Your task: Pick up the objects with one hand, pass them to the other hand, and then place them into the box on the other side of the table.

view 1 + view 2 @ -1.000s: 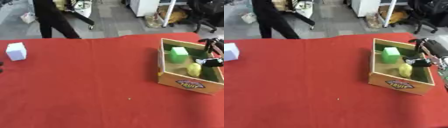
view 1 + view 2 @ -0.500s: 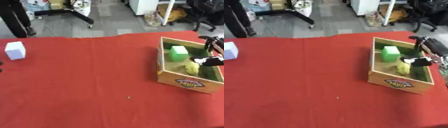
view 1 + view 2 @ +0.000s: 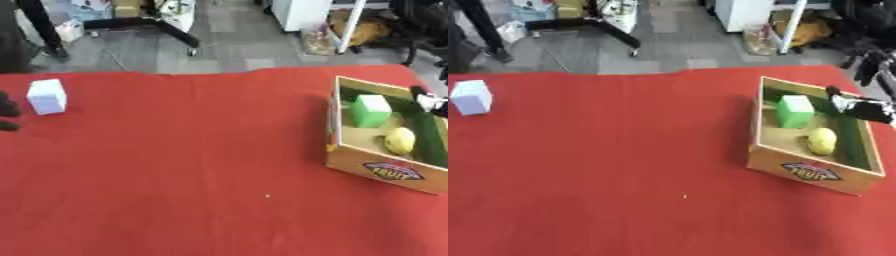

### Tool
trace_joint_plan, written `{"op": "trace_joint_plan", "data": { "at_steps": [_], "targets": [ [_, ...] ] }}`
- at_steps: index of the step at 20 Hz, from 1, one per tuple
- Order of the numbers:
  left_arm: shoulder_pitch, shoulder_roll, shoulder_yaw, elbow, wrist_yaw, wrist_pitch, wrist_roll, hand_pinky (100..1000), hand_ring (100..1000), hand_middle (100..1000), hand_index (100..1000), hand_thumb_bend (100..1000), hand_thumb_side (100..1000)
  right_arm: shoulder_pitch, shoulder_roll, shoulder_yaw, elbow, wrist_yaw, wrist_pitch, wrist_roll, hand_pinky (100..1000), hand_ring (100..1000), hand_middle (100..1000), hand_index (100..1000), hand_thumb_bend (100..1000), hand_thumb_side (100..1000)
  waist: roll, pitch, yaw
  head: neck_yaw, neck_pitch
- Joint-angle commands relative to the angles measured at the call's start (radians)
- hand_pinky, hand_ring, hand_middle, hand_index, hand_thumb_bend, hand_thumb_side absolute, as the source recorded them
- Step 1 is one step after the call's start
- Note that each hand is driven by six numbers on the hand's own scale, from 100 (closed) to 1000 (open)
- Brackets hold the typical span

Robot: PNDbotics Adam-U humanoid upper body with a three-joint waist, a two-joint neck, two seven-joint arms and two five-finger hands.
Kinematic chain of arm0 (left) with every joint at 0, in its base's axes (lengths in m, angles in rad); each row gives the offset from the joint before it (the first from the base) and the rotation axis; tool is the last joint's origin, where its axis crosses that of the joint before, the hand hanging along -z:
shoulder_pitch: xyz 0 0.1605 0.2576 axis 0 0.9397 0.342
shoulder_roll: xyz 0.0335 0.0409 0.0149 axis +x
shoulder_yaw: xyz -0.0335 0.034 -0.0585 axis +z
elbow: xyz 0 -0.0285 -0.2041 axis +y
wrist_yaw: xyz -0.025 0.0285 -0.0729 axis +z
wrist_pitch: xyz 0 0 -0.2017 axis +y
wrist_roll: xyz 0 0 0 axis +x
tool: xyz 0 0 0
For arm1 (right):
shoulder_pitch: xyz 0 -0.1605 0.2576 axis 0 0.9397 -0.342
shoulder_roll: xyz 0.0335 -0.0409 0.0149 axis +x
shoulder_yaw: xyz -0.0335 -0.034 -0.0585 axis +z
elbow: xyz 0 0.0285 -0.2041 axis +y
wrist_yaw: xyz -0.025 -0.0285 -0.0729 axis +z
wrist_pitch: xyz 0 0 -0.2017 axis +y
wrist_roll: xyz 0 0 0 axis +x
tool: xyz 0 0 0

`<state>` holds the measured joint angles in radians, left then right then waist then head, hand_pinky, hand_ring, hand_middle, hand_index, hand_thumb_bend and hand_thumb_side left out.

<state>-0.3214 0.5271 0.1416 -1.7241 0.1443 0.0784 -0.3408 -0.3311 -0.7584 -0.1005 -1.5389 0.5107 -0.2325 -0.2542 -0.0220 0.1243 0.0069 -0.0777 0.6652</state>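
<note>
Right hand has lifted clear of the lemon, now loose in the box beside the green block; finger state unreadable; white cube remains far left, risking a long-reach fumble.

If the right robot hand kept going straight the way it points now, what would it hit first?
The right robot hand points leftward over the box; what it would hit first, if anything, can't be told, as its height above the green block and its tilt are unclear.
</note>
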Motion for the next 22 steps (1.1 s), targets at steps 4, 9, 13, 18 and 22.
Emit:
{"op": "trace_joint_plan", "data": {
  "at_steps": [4,9,13,18,22],
  "targets": [
    [-0.119,0.165,0.008,0.112,-0.262,-0.072,0.034,756,781,740,818,532,683,0.064,0.038,-0.017,-0.335,-0.032,0.021,0.002,690,437,427,806,299,204,-0.003,0.001,-0.024,0.048,-0.026],
    [-0.264,0.215,-0.018,0.313,-0.493,-0.063,0.121,783,809,771,857,631,643,0.087,0.082,0.009,-0.454,0.015,0.001,0.034,694,443,430,808,286,205,0.003,0.005,-0.04,0.082,-0.047],
    [-0.382,0.158,-0.029,0.514,-0.582,0.031,0.292,787,825,789,879,698,618,0.073,0.118,0.04,-0.461,0.011,-0.032,0.053,693,438,425,801,272,207,-0.002,0.01,-0.057,0.093,-0.058],
    [-0.487,0.073,-0.011,0.743,-0.662,0.126,0.469,775,821,783,882,783,628,0.059,0.147,0.06,-0.461,-0.002,-0.066,0.076,694,435,422,799,251,210,-0.013,0.026,-0.084,0.113,-0.073],
    [-0.534,0.04,0.022,0.856,-0.653,0.191,0.592,764,814,777,888,883,635,0.05,0.172,0.072,-0.461,-0.002,-0.091,0.082,694,431,418,795,237,210,-0.02,0.048,-0.11,0.138,-0.089]
  ]
}}
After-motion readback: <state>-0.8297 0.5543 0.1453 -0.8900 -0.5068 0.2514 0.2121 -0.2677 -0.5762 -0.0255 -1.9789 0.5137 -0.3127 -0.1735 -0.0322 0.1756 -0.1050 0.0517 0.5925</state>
